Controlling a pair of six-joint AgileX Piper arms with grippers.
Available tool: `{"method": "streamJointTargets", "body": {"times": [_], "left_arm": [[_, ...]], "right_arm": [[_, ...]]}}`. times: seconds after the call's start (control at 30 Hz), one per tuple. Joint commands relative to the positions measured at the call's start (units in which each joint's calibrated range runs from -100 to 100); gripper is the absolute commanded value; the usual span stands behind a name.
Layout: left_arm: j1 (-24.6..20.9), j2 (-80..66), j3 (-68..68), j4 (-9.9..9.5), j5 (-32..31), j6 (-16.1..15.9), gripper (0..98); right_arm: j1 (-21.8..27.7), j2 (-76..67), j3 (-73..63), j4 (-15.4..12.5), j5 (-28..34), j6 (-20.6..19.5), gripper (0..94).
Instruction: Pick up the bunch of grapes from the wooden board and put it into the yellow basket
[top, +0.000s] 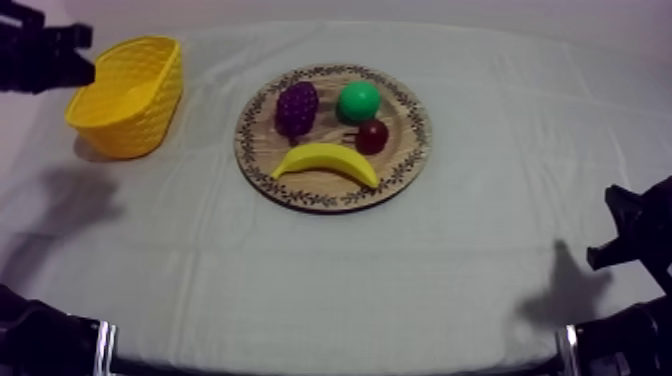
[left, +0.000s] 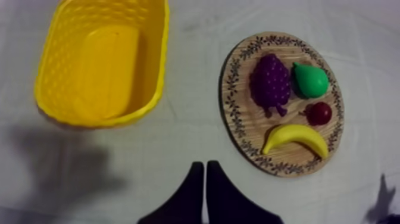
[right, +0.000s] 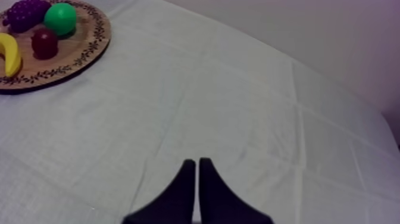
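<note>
Currently the bunch of grapes (top: 297, 106) lies on the wooden board (top: 330, 197), on the part of it nearest the yellow basket (top: 130, 110). A green pear (top: 359, 101) sits just beside the grapes. A small red fruit (top: 372, 135) rests close to the pear, between it and the banana (top: 325, 160). The banana lies curved along the near side of the board, with both of its tips turned toward the patterned rim. All four fruits are inside that rim.

The board sits around the middle of the desk (top: 350, 290), which is covered with a grey-white cloth (top: 480, 120). The basket stands upright toward the far left of the desk with its open mouth upward. It is apart from the board, with a strip of bare cloth between them.

The left end effector (left: 205, 179) has its two black fingers pressed together into a narrow wedge, with nothing between them. It hangs well above the desk, touching neither basket nor board. From above, the left arm (top: 40, 55) comes in at the upper left, just beside the basket's far end.

The right end effector (right: 197, 176) likewise has its fingers together and grips nothing. It is over bare cloth, well apart from the board. The right arm (top: 640, 235) sits low at the right edge of the desk.
</note>
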Motion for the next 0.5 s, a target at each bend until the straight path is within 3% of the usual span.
{"method": "streamJointTargets", "body": {"times": [0.0,0.33,0.47], "left_arm": [[1.74,9.67,-10.23,-1.27,2.99,3.99,0.0],[10.96,30.32,-29.11,-1.95,6.22,8.45,0.0],[14.71,37.25,-34.63,-3.07,6.35,10.60,0.0]], "right_arm": [[0.00,0.00,0.00,-0.01,-0.02,0.01,0.3],[0.00,0.00,0.00,-0.01,-0.02,0.02,0.3],[0.00,0.00,0.00,-0.01,-0.02,0.02,0.3]]}}
